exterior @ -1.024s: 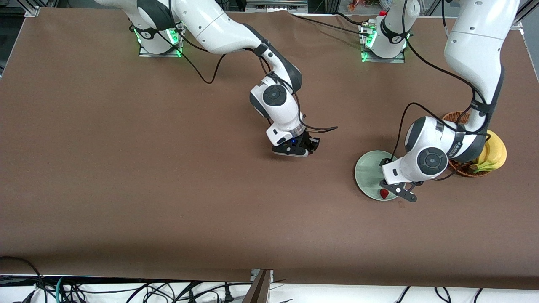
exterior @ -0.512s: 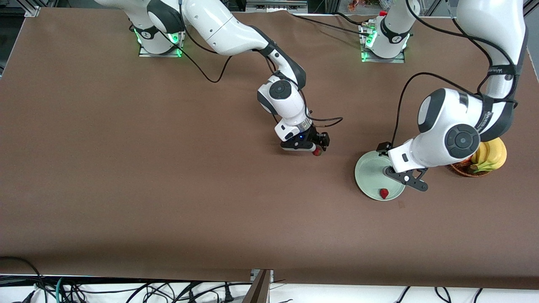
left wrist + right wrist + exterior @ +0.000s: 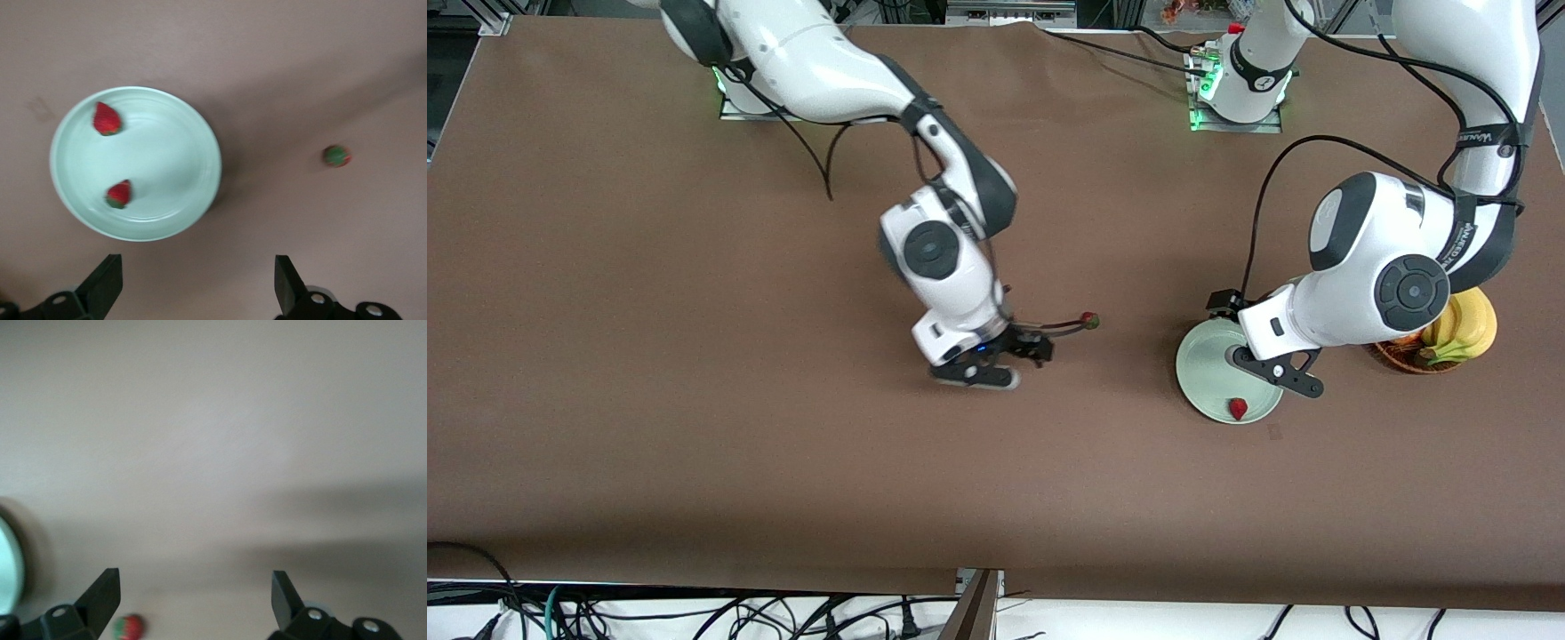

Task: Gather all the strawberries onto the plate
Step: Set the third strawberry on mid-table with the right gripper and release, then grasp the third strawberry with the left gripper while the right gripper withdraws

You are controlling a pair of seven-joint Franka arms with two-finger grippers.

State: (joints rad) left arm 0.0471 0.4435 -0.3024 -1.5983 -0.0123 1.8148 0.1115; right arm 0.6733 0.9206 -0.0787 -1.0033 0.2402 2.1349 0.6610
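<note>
Two strawberries lay in the plate (image 3: 200, 127): one (image 3: 107, 119) by the rim, the other (image 3: 119, 194) a little way in from it. In the front view you only got the first (image 3: 1238, 408), on the plate's edge nearest the camera; the left arm hid the second.

The third strawberry (image 3: 1088, 320) sat on the bare brown table (image 3: 694, 400), well apart from the plate, toward the right arm's end. It showed in the left wrist view too (image 3: 337, 156), green cap up.

The right gripper (image 3: 996, 360) was over the table beside that berry, on the side away from the plate. Fingers spread wide, nothing between them. Its wrist camera caught the berry (image 3: 128, 626) at the frame edge, just inside the left-hand finger (image 3: 100, 590), but you had no hold on it.

The left gripper (image 3: 1276, 373) hung over the plate's rim, fingers (image 3: 103, 283) wide apart and empty. It was still moving.

A wicker basket (image 3: 1400, 354) with bananas (image 3: 1463, 327) stood just beside the plate, partly under the left arm. Not part of the job.

My read: two of three were in, and the last berry sat short of the plate. It is small and round, so a clumsy pinch could roll it.
</note>
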